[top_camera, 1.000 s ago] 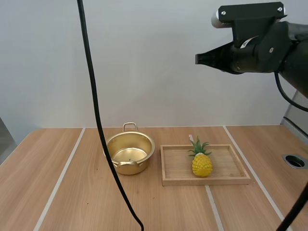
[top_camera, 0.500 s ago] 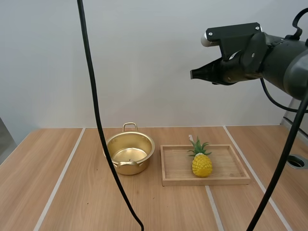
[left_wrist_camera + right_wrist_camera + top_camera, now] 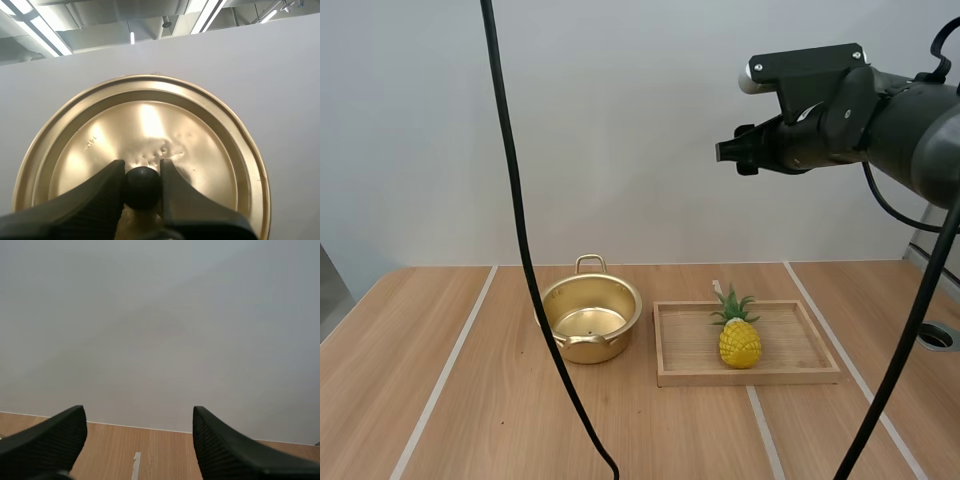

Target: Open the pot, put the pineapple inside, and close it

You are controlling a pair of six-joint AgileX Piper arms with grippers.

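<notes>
A gold pot [image 3: 589, 320] stands uncovered on the table, left of a wooden tray [image 3: 745, 373]. A yellow pineapple [image 3: 739, 335] with green leaves stands upright in the tray. My right gripper [image 3: 728, 153] hangs high above the tray, its fingers wide apart with nothing between them; in the right wrist view the right gripper [image 3: 137, 432] faces the back wall over the table's far edge. My left gripper [image 3: 142, 175] is shut on the black knob [image 3: 142, 187] of the gold lid [image 3: 145, 150], held up in the air.
A round hole [image 3: 933, 335] is set in the tabletop at the far right. White strips run front to back across the wooden table [image 3: 440, 390].
My right gripper has gone from shut to wide open. The right arm swung left and down a little, and now hangs over the tray. Pot, tray and pineapple have not moved.
</notes>
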